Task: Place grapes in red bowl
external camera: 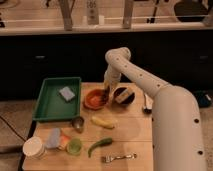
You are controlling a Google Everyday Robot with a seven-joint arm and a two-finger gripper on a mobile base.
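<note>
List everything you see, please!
Rectangular plastic tray: 1, green, left.
Flat sponge: 1, blue-grey, in tray.
Round shallow bowl: 1, orange-red, right of tray.
Second round bowl: 1, brown-black, further right.
Banana-like fruit: 1, yellow, middle.
Curved pepper: 1, green, front.
Metal fork: 1, silver, front edge.
Small metal cup: 1, grey, by tray's front corner.
Round tub: 1, white, front-left corner.
Robot arm: 1, white, from right.
Tool: 1, dark, over orange-red bowl.

Probable lab or office test area: a wooden table (pixel 132 134) is standing before a dark counter (pixel 50 55) running along 12 o'clock, with metal posts (pixel 65 15) rising behind. The tool (pixel 106 92) is hanging at the 3 o'clock rim of the red bowl (pixel 92 100).
</note>
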